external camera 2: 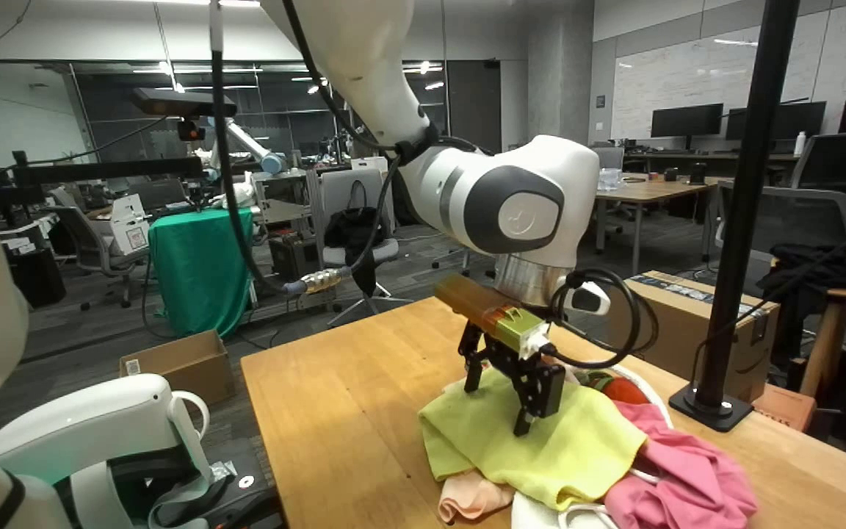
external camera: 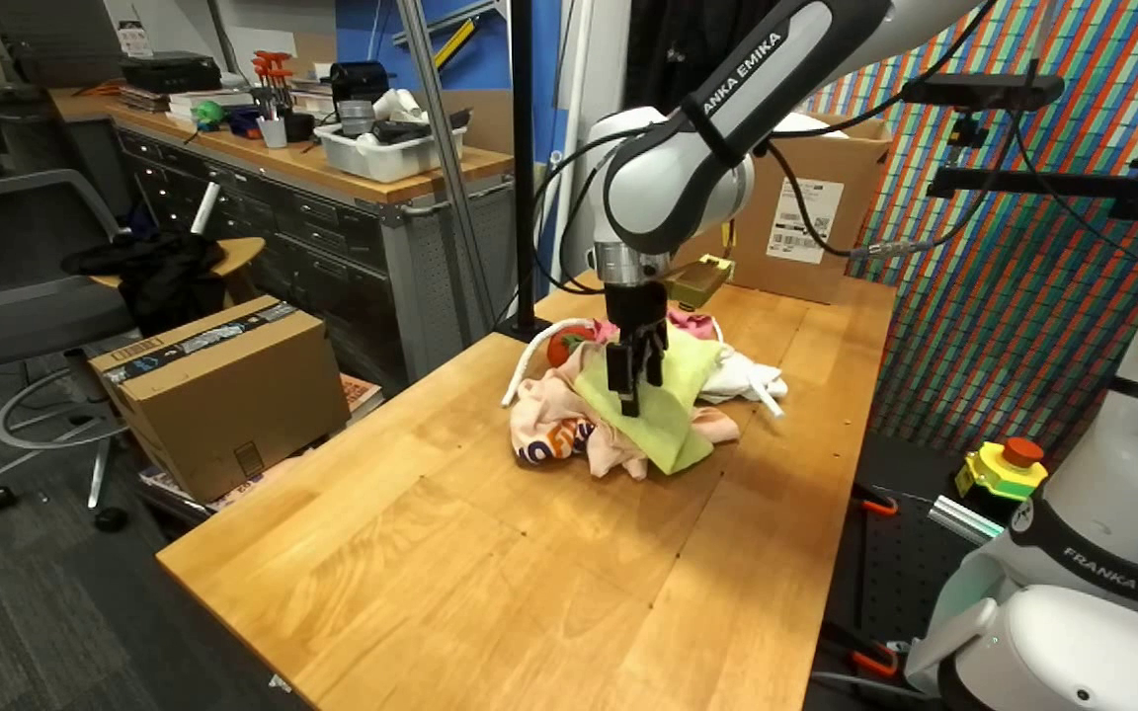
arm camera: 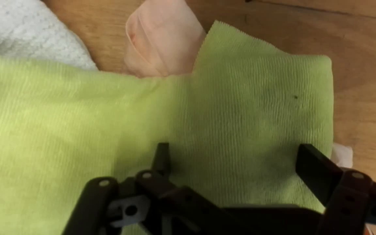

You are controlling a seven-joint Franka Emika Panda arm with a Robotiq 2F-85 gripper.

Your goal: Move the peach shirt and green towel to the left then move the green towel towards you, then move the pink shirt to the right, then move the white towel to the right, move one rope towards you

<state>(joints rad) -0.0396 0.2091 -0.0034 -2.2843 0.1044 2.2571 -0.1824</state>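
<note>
Black, jointed and two-fingered, the gripper point(arm camera: 235, 155) fills the foreground of the wrist view, its fingers wide apart over the square, ribbed-cloth green towel point(arm camera: 240, 114), with no fold pinched between them. From under the green towel pokes a flap of the pale, soft-fabric peach shirt point(arm camera: 162, 42); the bunched, nubbly-cloth white towel point(arm camera: 24, 32) shows at the green towel's edge.

In an exterior view, we have the flat, honey-coloured wooden table point(external camera: 490, 553) reaching out in front of the green towel. The peach shirt spreads from beneath the green towel on both sides, and beyond it, apart from the green towel, part of the thin, curved, white-cord rope point(external camera: 521, 368) lies near a rounded red and dark green bundle point(external camera: 569, 345).

In an exterior view, we find the crumpled, bright-magenta fabric pink shirt point(external camera 2: 687, 477) against the green towel's edge. The fingertips reach the green towel's top; whether they press on it, we cannot tell.

We judge the first step to be in hand: taking the peach shirt and green towel left. Next, we think, the gripper must close on the green towel deeply enough to catch the peach shirt beneath, then draw both sideways without trailing the rest.
</note>
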